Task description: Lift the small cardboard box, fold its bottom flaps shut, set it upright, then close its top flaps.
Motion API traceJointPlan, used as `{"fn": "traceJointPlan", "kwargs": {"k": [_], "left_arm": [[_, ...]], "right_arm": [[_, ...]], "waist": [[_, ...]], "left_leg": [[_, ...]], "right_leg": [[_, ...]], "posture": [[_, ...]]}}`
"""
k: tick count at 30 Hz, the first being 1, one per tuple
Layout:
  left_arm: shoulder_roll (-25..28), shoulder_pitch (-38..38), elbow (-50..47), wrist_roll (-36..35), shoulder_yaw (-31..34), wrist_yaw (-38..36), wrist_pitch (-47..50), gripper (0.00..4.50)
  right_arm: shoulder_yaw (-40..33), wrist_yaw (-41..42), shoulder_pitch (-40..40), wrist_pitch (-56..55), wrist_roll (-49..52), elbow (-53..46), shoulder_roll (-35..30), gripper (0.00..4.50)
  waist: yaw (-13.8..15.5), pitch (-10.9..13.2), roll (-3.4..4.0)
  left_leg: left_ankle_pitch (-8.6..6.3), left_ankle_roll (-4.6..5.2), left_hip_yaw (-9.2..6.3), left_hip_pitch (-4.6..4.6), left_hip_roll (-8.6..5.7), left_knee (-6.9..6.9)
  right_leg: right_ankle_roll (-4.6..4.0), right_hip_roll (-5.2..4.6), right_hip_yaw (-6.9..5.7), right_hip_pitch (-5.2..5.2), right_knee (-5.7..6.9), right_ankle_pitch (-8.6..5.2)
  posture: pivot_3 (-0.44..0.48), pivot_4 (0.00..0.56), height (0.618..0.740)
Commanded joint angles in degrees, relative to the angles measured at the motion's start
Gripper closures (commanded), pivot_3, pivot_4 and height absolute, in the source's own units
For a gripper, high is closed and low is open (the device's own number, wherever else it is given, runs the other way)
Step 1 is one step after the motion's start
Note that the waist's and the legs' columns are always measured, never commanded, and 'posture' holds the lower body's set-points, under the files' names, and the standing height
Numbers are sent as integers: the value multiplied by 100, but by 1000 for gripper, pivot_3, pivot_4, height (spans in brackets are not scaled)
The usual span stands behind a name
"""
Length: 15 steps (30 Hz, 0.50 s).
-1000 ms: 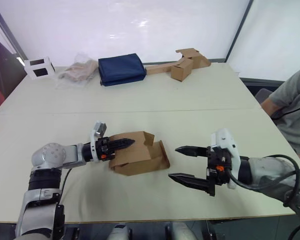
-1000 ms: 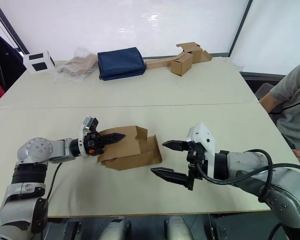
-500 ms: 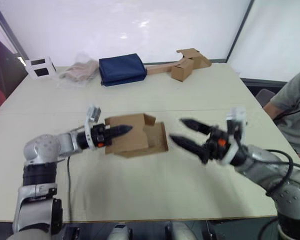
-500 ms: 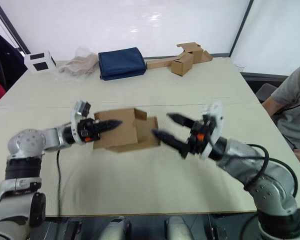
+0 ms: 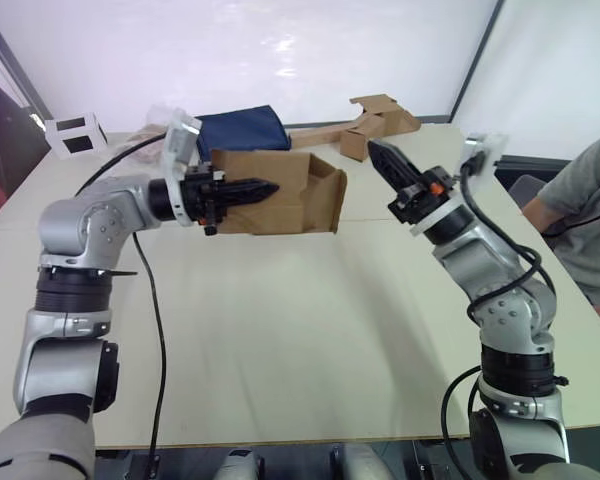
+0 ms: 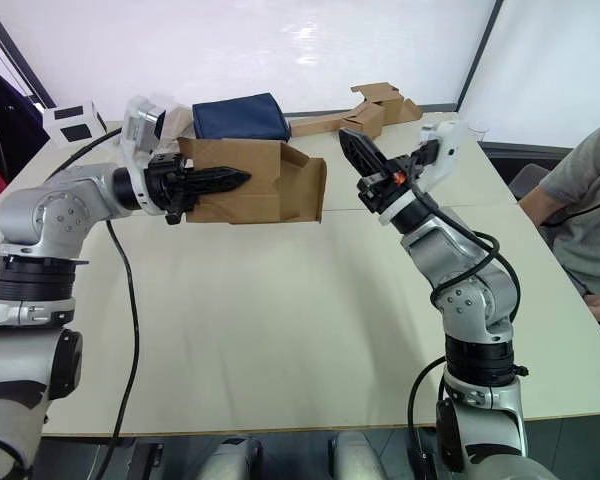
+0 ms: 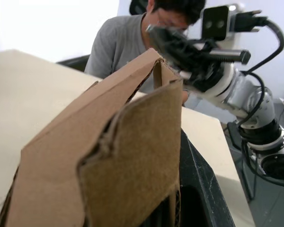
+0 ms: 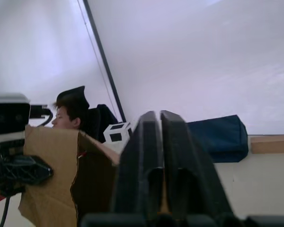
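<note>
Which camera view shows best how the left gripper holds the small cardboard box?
The right eye view: the left gripper is shut on a side wall of the small cardboard box, held above the table. The left eye view shows the same. The left wrist view gives cardboard up close; the right wrist view shows it from afar.

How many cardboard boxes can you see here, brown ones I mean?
2. The small cardboard box is held up over the table in the left gripper. The other brown box, joined to a long cardboard strip, sits at the table's far edge.
</note>
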Motion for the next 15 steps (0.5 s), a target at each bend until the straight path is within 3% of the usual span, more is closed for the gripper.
{"fn": "traceJointPlan", "kwargs": {"k": [1,15], "left_arm": [[-26,-234,-47,25,46,-135,-166,4500],[-230,-234,-230,-29,96,20,-58,4500]], "right_arm": [[174,228,-198,-50,-226,-40,2,4466],[710,677,-113,246,-367,-240,342,4466]], "waist": [[-4,0,0],[-127,0,0]], "left_leg": [[-1,1,0,0,0,1],[-3,6,-4,0,0,0]], "right_leg": [[0,0,0,0,1,0],[0,1,-1,-2,6,0]], "posture": [[0,150,740],[0,150,740]]}}
